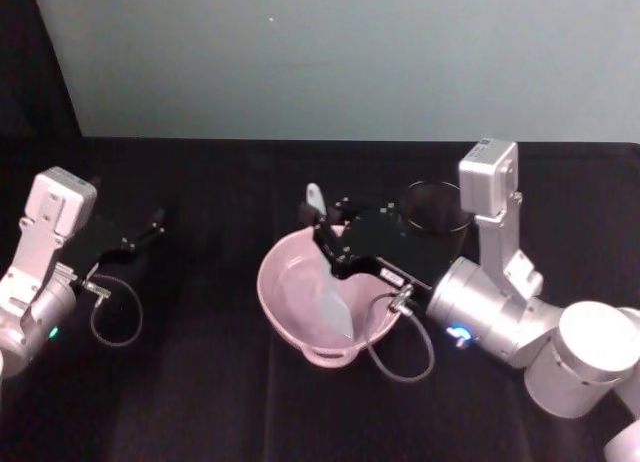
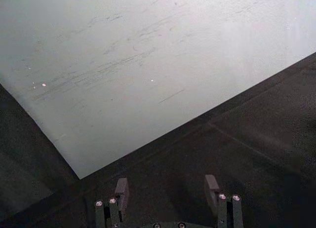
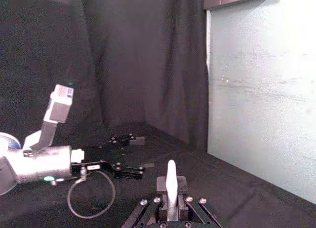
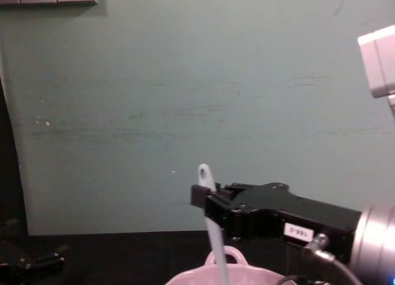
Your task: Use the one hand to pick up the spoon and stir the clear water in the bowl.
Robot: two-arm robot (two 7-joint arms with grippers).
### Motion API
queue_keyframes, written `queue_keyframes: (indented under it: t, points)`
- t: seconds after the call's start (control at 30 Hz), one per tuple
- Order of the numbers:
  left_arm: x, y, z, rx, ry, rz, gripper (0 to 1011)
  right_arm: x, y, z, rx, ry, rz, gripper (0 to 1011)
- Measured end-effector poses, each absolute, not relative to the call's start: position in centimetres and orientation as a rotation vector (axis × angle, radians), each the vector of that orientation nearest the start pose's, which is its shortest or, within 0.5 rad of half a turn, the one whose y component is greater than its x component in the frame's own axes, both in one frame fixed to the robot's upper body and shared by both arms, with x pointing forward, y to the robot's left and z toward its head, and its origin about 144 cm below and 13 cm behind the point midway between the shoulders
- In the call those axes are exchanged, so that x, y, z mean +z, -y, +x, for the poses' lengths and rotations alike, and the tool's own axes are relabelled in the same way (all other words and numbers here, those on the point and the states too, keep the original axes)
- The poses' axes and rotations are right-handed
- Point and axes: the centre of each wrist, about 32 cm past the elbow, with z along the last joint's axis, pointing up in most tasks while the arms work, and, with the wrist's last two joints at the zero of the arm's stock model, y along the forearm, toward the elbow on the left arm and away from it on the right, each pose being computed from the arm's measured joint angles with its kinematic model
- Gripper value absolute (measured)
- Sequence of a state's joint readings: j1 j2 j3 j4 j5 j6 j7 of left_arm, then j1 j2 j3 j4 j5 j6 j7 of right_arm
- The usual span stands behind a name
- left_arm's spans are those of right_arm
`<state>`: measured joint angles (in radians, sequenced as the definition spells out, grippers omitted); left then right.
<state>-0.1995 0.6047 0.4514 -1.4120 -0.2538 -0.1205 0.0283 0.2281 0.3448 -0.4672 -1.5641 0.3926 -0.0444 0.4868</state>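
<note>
A pale pink bowl (image 1: 285,302) sits mid-table, and its loop handle and rim (image 4: 234,274) rise at the bottom of the chest view. My right gripper (image 1: 318,232) hangs over the bowl's far rim, shut on the white spoon (image 1: 336,307). The handle end with its oval hole (image 4: 203,174) sticks up above the fingers, and the flat blade reaches down into the bowl. In the right wrist view the spoon (image 3: 171,181) stands upright between the fingers. My left gripper (image 1: 152,225) rests open at the far left, holding nothing; its fingertips (image 2: 121,188) are spread apart.
A black wire-mesh cup (image 1: 436,206) stands behind the right gripper. Black cloth covers the table (image 1: 200,402), and a pale green wall (image 1: 350,52) rises behind it. A cable loop (image 1: 118,312) hangs from the left wrist, another cable loop (image 1: 405,347) from the right.
</note>
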Motion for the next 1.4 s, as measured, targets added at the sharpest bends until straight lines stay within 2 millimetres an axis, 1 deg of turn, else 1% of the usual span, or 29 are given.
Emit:
queue_keyframes:
  t: [0.23, 0.33, 0.67, 0.9, 1.03, 1.27, 1.4]
  points:
    - [114.0, -31.0, 48.9, 1.248, 0.285, 0.304, 1011, 117.9, 17.7, 49.7, -0.632, 0.055, 0.057, 119]
    - [114.0, -31.0, 48.9, 1.248, 0.285, 0.305, 1011, 117.8, 17.1, 50.3, -0.631, 0.045, 0.060, 120]
    - [114.0, -31.0, 48.9, 1.248, 0.285, 0.304, 1011, 117.2, 16.2, 52.0, -0.648, 0.057, 0.092, 120]
    - [114.0, -31.0, 48.9, 1.248, 0.285, 0.304, 1011, 116.7, 16.6, 53.5, -0.719, 0.084, 0.115, 120]
    - [114.0, -31.0, 48.9, 1.248, 0.285, 0.304, 1011, 116.6, 17.0, 53.8, -0.753, 0.094, 0.118, 120]
    - [114.0, -31.0, 48.9, 1.248, 0.285, 0.304, 1011, 116.7, 18.1, 53.6, -0.793, 0.112, 0.113, 119]
    - [114.0, -31.0, 48.9, 1.248, 0.285, 0.304, 1011, 117.0, 18.9, 52.9, -0.800, 0.101, 0.104, 120]
